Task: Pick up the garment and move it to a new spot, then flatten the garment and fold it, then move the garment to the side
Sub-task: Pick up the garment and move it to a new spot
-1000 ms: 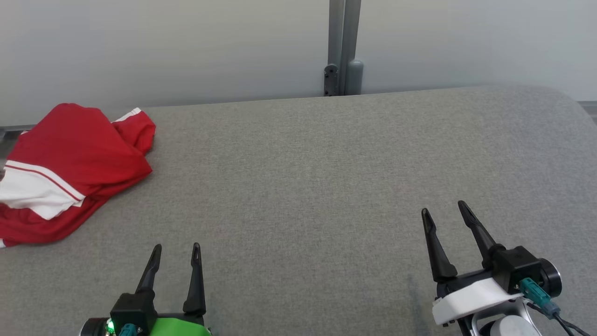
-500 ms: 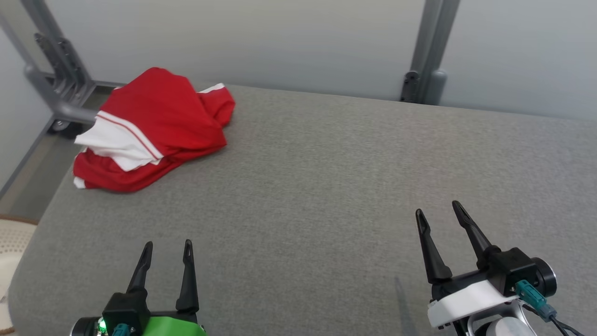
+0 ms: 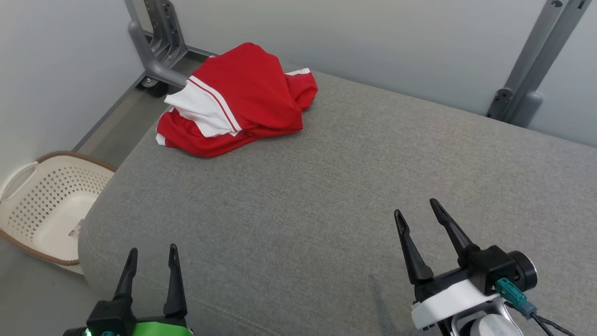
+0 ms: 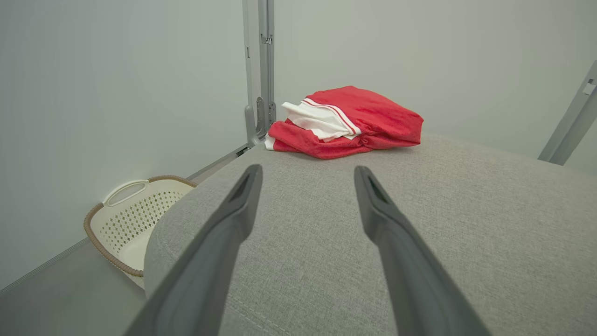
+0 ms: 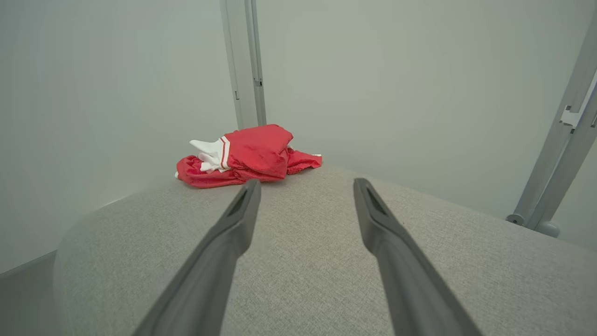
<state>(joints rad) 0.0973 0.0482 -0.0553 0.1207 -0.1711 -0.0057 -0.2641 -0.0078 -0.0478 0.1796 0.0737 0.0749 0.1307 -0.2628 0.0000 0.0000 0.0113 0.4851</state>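
A crumpled red garment point(image 3: 238, 100) with white panels lies bunched at the far left corner of the grey padded surface point(image 3: 326, 186). It also appears ahead in the left wrist view point(image 4: 347, 121) and smaller in the right wrist view point(image 5: 249, 156). My left gripper point(image 3: 153, 254) hovers open over the near left edge, well short of the garment, with nothing between its fingers. Over the near right part of the surface my right gripper point(image 3: 416, 208) is open and empty too.
A cream perforated laundry basket point(image 3: 44, 205) point(image 4: 135, 214) stands on the floor left of the surface, seen too from the left wrist. Grey metal posts point(image 3: 527, 74) rise at the back right, and a frame leg point(image 3: 149, 51) behind the garment. Pale walls close in behind and at left.
The head camera has turned left, so the garment now sits nearer the picture's middle and the basket has come into view. Both grippers stay open but have swung left with the head.
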